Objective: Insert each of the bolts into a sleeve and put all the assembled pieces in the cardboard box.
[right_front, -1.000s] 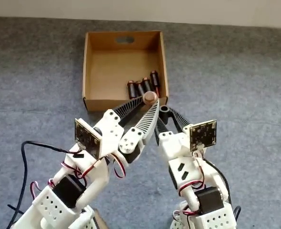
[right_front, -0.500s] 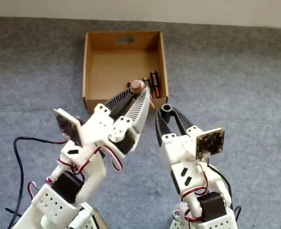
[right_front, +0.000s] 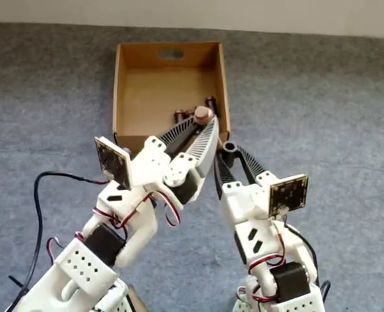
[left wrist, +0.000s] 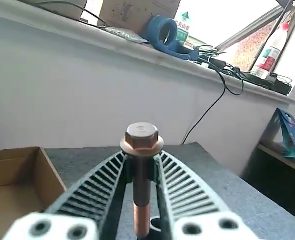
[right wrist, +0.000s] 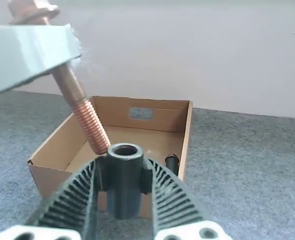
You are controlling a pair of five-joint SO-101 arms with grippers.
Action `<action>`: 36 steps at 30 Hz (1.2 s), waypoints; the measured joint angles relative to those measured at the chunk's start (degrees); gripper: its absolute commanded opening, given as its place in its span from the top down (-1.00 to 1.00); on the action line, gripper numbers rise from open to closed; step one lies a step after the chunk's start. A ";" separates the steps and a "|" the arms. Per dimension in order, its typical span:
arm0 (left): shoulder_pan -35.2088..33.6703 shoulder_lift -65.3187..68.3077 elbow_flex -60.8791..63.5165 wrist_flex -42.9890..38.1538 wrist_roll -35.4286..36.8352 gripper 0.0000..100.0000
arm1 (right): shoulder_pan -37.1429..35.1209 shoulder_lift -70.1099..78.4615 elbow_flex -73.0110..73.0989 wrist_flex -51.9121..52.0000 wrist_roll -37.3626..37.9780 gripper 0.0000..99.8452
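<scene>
The left gripper [right_front: 202,125] is clamped on a copper bolt [right_front: 203,116]. Its ribbed black fingers [left wrist: 100,182] press on either side of the shank just below the flanged hex head. From the left wrist the bolt [left wrist: 142,150] stands upright between them, head uppermost. In the high view this gripper hangs over the near wall of the cardboard box [right_front: 117,91], above the box's 5 o'clock corner.

The right gripper [right_front: 230,155] is closed around a dark sleeve [right_front: 229,148], held upright with the open bore facing up. The sleeve lies at about 5 o'clock from the bolt head in the high view, just outside the box's near wall.

From the right wrist, the gripper [right wrist: 123,170] grasps the sleeve [right wrist: 124,175] at mid-height. The bolt [right wrist: 80,107] slants down from the left gripper [right wrist: 27,55]. Its threaded tip is right at the rim of the sleeve's mouth and not inside the bore. Whether tip and rim touch cannot be told.

Beyond both grippers, at 12 o'clock, the box [right wrist: 152,112] sits on the grey counter [right_front: 322,97]. Several assembled pieces [right_front: 209,103] lie on its floor along the near wall, partly hidden by the left gripper. One assembled piece [right wrist: 171,161] is visible past the sleeve.

A black cable [right_front: 39,195] loops at 9 o'clock of the left arm.
</scene>
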 measured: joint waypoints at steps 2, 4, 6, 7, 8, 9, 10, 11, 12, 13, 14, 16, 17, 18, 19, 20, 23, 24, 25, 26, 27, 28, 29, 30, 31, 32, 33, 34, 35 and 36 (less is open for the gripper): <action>0.62 0.00 0.00 0.00 0.00 0.98 | 0.00 0.00 0.00 0.00 0.00 0.99; 0.62 0.00 0.00 0.00 0.00 0.98 | 0.00 0.00 0.00 0.00 0.00 0.99; 0.62 0.00 0.00 0.00 0.00 0.98 | 0.00 0.00 0.00 0.00 0.00 0.99; 0.62 0.00 0.00 0.00 0.00 0.98 | 0.00 0.00 0.00 0.00 0.00 0.99; 0.62 0.00 0.00 0.00 0.00 0.98 | 0.00 0.00 0.00 0.00 0.00 0.99; 0.62 0.00 0.00 0.00 0.00 0.98 | 0.00 0.00 0.00 0.00 0.00 0.99; 0.62 0.00 -0.35 0.00 0.00 0.98 | 0.00 0.00 0.00 0.00 0.00 0.99; 0.62 0.09 -0.88 0.00 0.00 0.98 | 0.00 0.00 0.00 0.00 0.00 0.99; 0.62 0.09 -1.49 0.00 0.18 0.98 | -0.09 0.00 0.00 0.00 0.00 0.99; 0.70 0.09 -2.37 0.00 0.18 0.98 | -0.18 0.00 0.00 0.00 0.00 0.99; 0.97 0.09 -2.90 0.00 0.18 0.98 | -0.18 0.00 0.00 0.00 0.00 0.99; 1.05 0.09 -3.25 0.00 0.18 0.98 | -0.09 0.00 0.00 0.00 0.00 0.99; 1.05 0.09 -3.25 0.00 0.18 0.98 | -0.09 0.00 0.00 0.00 0.00 0.99; 0.88 0.09 -3.25 0.00 0.18 0.98 | -0.09 0.00 0.00 0.00 0.00 0.99; 0.88 0.09 -3.25 0.00 0.18 0.98 | -0.09 0.00 0.00 0.00 0.00 0.99; 0.79 0.09 -3.25 0.00 0.18 0.98 | -0.09 0.00 0.00 0.00 0.00 0.99; 0.97 0.09 -3.16 0.00 0.18 0.98 | -0.09 0.00 0.00 0.00 0.00 0.99; 1.05 0.00 -2.55 0.00 0.18 0.98 | -0.09 0.00 0.00 0.00 0.00 0.99; 1.05 0.00 -2.11 0.00 0.18 0.98 | -0.09 0.00 0.00 0.00 0.00 0.99; 0.97 0.09 -1.58 0.00 0.18 0.98 | -0.09 0.00 0.00 0.00 0.00 0.99; 0.88 0.09 -1.23 0.00 0.18 0.98 | -0.09 0.00 0.00 0.00 0.00 0.99; 0.88 0.09 -1.05 0.00 0.18 0.98 | -0.09 0.00 0.00 0.00 0.00 0.99; 0.88 0.00 -0.88 -0.09 0.18 0.98 | -0.09 0.00 0.00 0.00 0.00 0.99; 0.88 0.00 -0.88 -0.09 0.18 0.98 | -0.09 0.00 0.00 0.00 0.00 0.99; 0.88 0.00 -0.88 -0.09 0.18 0.98 | -0.09 0.00 0.00 0.00 0.00 0.99; 0.79 0.00 -0.88 -0.09 0.18 0.98 | -0.09 0.00 0.00 0.00 0.00 0.99; 0.79 0.00 -0.88 -0.09 0.26 0.98 | -0.09 0.00 0.00 0.00 0.00 0.99; 0.79 0.00 -0.88 -0.09 0.26 0.98 | -0.09 0.00 0.00 0.00 0.00 0.99; 0.79 0.00 -0.88 -0.09 0.26 0.98 | -0.09 0.00 0.00 0.00 0.00 0.99; 0.79 0.00 -0.88 -0.09 0.26 0.98 | -0.09 0.00 0.00 0.00 0.00 0.99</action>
